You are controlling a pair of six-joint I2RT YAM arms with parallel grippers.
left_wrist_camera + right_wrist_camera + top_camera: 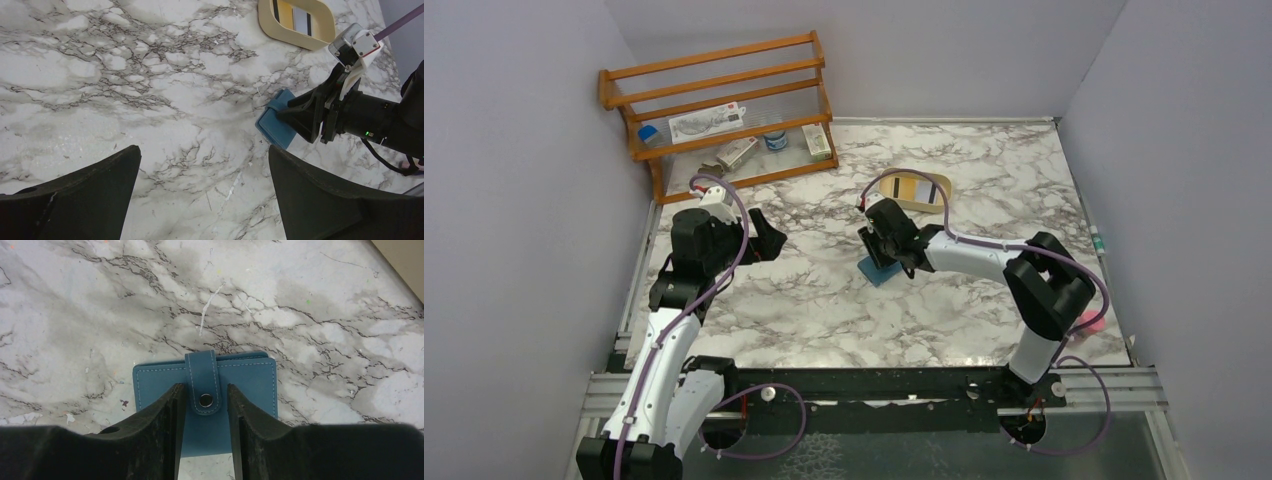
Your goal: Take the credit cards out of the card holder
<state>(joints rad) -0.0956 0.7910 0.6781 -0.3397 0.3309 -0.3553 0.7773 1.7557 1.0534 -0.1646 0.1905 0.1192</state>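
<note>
Marble table carries the closed teal card holder, white-stitched, tab snapped; right gripper straddles the tab, narrowly parted; left gripper spread wide.

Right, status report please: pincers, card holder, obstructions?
Left pincer open, empty, standing off. Right pincer open, straddling snap tab. Card holder closed, two cards in tray. Nothing blocking.

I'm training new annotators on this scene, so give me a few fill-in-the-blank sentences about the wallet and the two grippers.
1. The blue wallet lies ____ on the marble table.
2. The right gripper hangs over the wallet, one finger on each side of its ____.
3. The left gripper is ____ and holds nothing.

Missing words: closed; snap tab; open.
</note>
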